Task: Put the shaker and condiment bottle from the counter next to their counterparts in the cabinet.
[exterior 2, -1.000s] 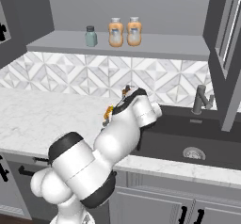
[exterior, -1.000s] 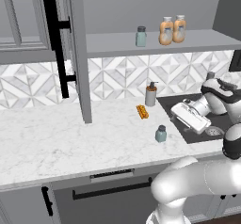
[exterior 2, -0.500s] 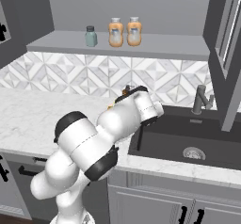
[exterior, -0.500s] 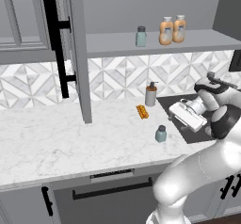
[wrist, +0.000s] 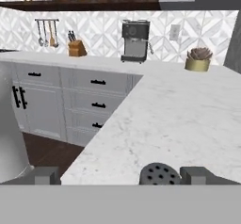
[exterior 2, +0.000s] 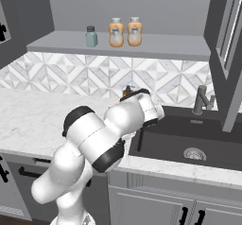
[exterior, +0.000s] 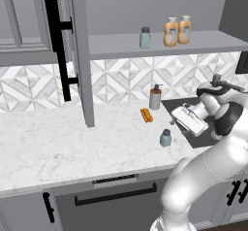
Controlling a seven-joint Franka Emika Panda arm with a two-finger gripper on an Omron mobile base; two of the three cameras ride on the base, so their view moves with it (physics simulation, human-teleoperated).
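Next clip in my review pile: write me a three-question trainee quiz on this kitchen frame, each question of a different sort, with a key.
1. True or false: two orange-tan waisted bottles stand side by side on the grey cabinet shelf.
2. Multiple choice: the small teal-grey shaker with the dark cap on the white marble counter stands (A) in the sink, (B) near the counter's front edge, (C) against the backsplash.
3. Fill in: in the hand view, the perforated dark cap shows between the tips of the ____ gripper.

Key: 1 true; 2 B; 3 open.
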